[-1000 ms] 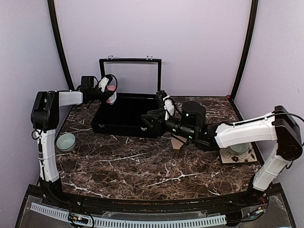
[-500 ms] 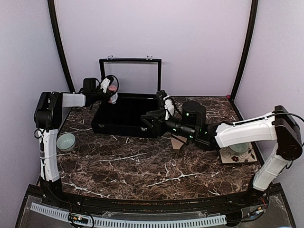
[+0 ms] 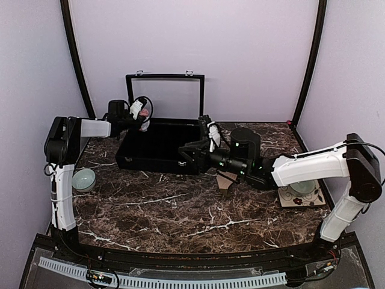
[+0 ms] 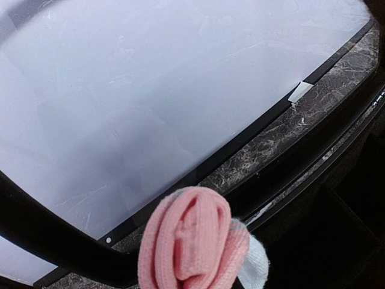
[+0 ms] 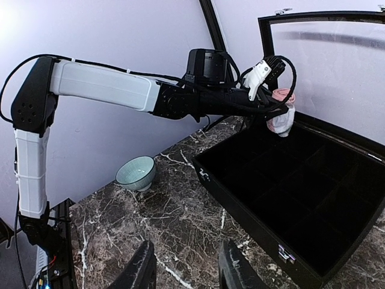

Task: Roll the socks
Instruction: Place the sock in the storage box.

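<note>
Hanging above the back left corner of the open black case (image 3: 153, 164), the rolled pink sock (image 4: 192, 241) is clamped tight in the left end effector (image 3: 139, 113), well clear of the case floor. A bit of pale mint fabric can be seen poking out at the side of the roll. Right behind it the case's lid (image 3: 165, 96) is propped upright, so the space at the back is boxed in pretty closely by the lid frame and the wall. Inside the case, rows of dark compartments (image 5: 313, 198) can be made out, though which one sits under the sock can't really be told. The right end effector (image 5: 187, 271) is held high over the marble worktop (image 3: 180, 217), just in front of the case's front wall near its right end, fingers parted and nothing caught between them. The right arm is stretched across the worktop from the right side. A pale green bowl (image 3: 83, 179) is parked on the worktop left of the case, near the left arm's upright link, and a patterned saucer (image 3: 299, 197) is partly covered by the right arm on the far right.
</note>
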You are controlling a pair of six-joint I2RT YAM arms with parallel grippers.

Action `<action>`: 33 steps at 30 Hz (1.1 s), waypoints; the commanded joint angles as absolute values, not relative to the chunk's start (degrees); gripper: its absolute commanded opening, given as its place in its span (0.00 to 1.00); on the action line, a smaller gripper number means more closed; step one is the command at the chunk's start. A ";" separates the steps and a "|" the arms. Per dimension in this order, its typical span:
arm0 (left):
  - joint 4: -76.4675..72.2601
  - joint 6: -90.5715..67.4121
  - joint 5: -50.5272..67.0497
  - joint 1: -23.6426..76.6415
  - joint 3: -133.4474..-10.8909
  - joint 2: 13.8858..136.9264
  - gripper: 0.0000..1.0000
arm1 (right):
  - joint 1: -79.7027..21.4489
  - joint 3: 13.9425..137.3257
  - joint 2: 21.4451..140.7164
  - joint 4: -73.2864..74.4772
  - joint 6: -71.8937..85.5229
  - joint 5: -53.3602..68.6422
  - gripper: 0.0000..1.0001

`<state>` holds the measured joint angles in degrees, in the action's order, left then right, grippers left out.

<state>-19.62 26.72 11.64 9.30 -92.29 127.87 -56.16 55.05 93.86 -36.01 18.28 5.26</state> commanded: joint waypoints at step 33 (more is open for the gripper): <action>1.91 24.17 12.10 9.78 -91.26 120.61 0.75 | -54.59 53.81 94.41 -39.31 21.25 9.84 0.35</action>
<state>-5.13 23.99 9.43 9.76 -91.02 126.21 -54.96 54.43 94.32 -37.23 20.47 9.02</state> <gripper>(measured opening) 0.739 0.347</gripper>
